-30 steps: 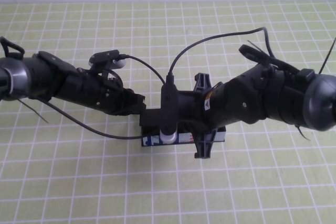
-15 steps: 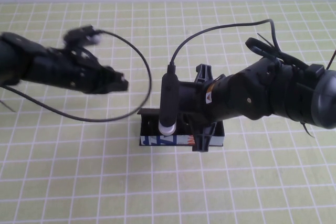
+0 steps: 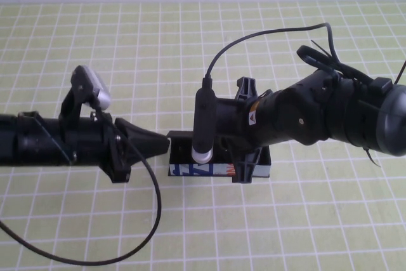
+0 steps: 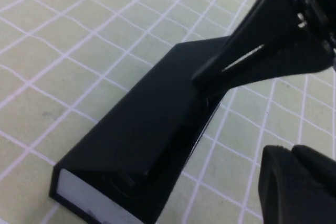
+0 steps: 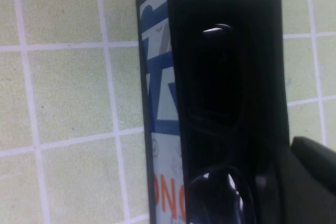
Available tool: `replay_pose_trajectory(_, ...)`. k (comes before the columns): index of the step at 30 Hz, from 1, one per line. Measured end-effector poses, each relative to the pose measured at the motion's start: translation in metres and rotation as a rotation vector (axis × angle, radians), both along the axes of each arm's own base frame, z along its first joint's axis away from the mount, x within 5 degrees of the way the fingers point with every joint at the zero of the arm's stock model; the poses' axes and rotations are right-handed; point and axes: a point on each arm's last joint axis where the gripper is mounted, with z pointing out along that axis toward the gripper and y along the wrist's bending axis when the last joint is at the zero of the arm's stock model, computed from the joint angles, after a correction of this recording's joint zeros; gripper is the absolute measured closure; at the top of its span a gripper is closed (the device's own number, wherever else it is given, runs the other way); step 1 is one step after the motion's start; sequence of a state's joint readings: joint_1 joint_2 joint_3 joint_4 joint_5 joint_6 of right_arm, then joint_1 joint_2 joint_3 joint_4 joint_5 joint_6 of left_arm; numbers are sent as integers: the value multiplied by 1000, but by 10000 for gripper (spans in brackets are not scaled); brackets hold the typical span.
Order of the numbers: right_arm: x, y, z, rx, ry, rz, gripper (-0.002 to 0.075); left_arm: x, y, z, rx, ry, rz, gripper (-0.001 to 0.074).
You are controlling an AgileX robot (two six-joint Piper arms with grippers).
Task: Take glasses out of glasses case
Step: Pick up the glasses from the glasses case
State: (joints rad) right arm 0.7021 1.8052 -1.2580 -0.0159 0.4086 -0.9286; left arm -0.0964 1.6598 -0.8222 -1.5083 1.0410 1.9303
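Observation:
The glasses case (image 3: 219,169) lies at the table's middle, its white, blue and orange side facing me. In the right wrist view the case (image 5: 160,103) is open and the black glasses (image 5: 210,93) lie inside, lenses glinting. My right gripper (image 3: 244,132) hangs over the case, open, one finger beyond its far side and one in front of its near side. My left gripper (image 3: 163,146) is shut and raised, its tip at the case's left end. In the left wrist view the black case (image 4: 142,129) lies just beyond the left fingertips (image 4: 283,166).
The table is a green cloth with a white grid (image 3: 304,233). A black cable (image 3: 152,220) loops from the left arm over the near left of the table. The right arm's cable (image 3: 266,36) arcs above the far side.
My left arm rose and shifted position and now points at the case's left end. The right gripper stayed over the case, shifting only slightly.

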Motion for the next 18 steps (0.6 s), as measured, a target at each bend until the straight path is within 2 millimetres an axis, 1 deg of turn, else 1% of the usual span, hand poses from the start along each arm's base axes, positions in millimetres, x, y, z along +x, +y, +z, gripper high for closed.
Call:
replay_pose_trajectory(2, 0, 0, 0, 0, -2, 1, 728, -1, 0, -6, -3, 2, -17, 739)
replay_pose_trajectory(5, 1, 0, 1, 3, -9, 1, 728, 2, -1, -16, -19, 14, -15, 739)
replay_pose_trajectory(13, 2, 1, 2, 16, -25, 0, 730, 17, -1, -56, -15, 71, 38, 739)
replay_pose_trajectory(18, 2, 1, 2, 19, -28, 0, 730, 26, -2, -68, -28, 74, 65, 739)
